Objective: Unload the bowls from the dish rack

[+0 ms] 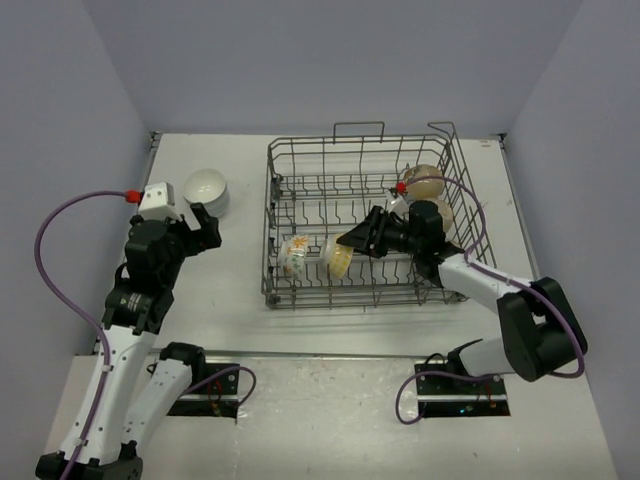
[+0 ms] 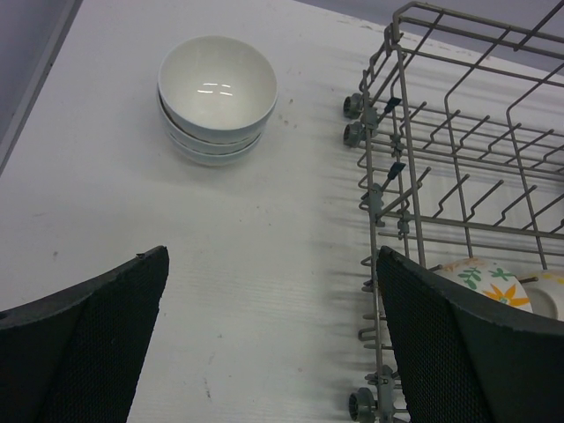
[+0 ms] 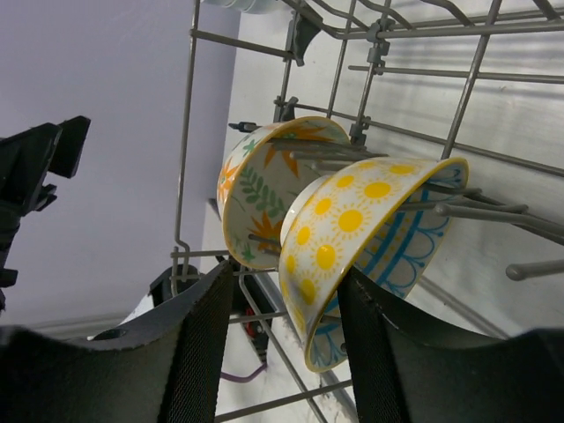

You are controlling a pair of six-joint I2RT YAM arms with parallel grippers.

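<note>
Top view: the left arm [image 1: 140, 290] stands left of the rack [image 1: 268, 200], elbow bent, forearm reaching to the far side. The left gripper [image 1: 208, 228] hangs over the table [image 1: 240, 310] just short of the stacked white bowls [image 1: 207, 188], which sit outside the rack, off its far left corner. The right arm [image 1: 490, 290] reaches in over the rack's right side, lying low and pointing left. The right gripper [image 1: 348, 243] is at the sun bowl [image 1: 340, 260] in the near left part of the rack. The floral bowl [image 1: 297, 256] stands just left of it, and the tan bowls [image 1: 428, 182] are in the far right corner.

Left wrist view: the jaws are spread wide with nothing between them but bare table. The white stack sits upright ahead, left of the rack's wall.

Right wrist view: both patterned bowls stand on edge among the tines, the sun bowl standing apart from the floral one. The half-closed jaws straddle the sun bowl's rim. A gap shows at the outer finger [image 3: 198, 344]; whether the inner finger [image 3: 388, 352] touches is hard to tell.
</note>
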